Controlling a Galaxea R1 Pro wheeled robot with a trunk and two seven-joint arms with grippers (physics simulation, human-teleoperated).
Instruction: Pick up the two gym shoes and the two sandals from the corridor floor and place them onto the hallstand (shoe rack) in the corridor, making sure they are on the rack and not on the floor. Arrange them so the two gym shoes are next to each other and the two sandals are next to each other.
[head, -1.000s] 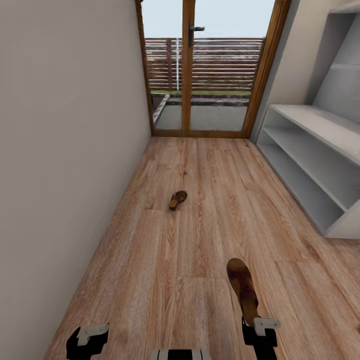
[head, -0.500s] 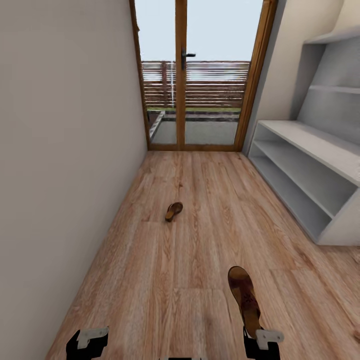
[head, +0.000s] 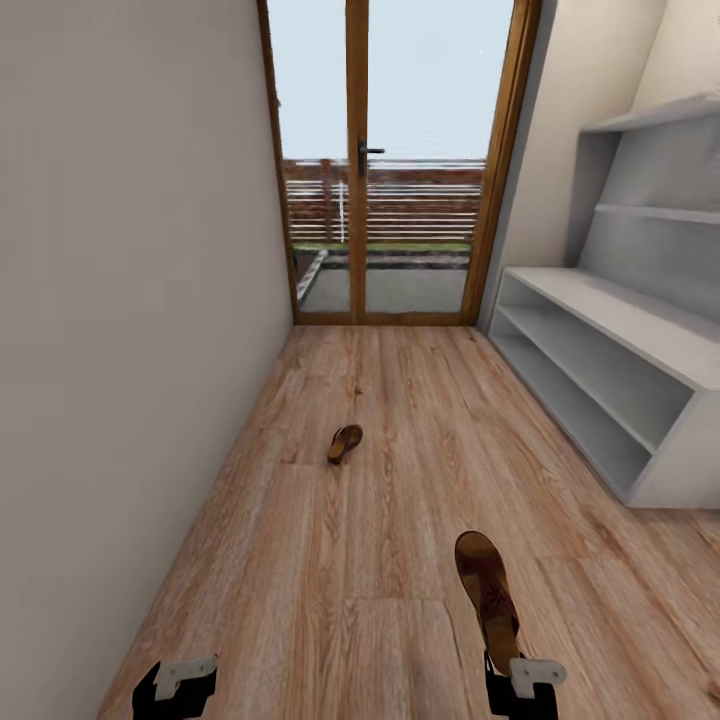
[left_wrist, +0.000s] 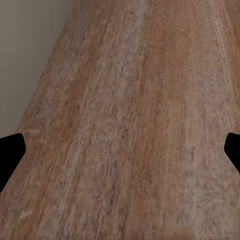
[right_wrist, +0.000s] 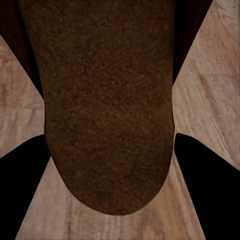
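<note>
On floor (head: 300, 560) — one sandal (head: 345, 442); another gripper-held (head: 487, 585)

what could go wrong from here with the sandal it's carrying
1. The right gripper holds the sandal by one end only, so most of it sticks out ahead; it may tilt or slip on the way.
2. That overhang could catch the hallstand edge when it turns to place it.
3. The other sandal lies on the corridor floor ahead; driving on might hit it.
</note>
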